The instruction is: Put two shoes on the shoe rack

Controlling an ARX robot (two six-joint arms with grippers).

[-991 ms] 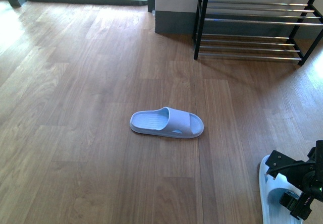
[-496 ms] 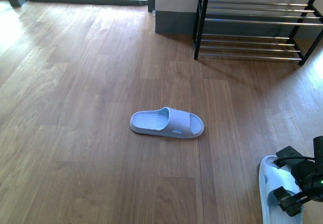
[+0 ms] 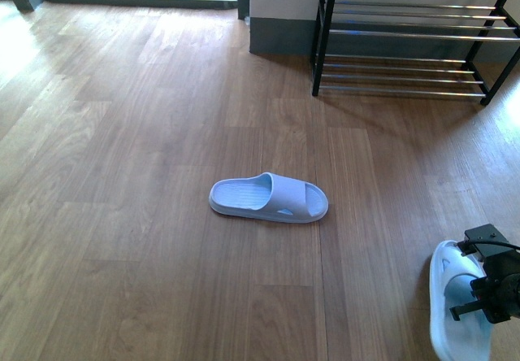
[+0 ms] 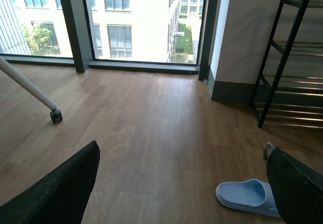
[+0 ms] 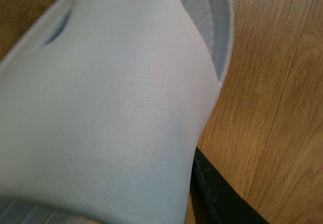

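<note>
Two pale blue slides noted. We find the left gripper spread wide, holding nothing. One slide lies flat on the floor, centre. The shoe rack stands farther back, well apart. The right gripper pinches the second slide, which sits tilted.

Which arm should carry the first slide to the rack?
Right. The right gripper is at the near slide; the rack stands on that side. The left gripper is open and empty.
</note>
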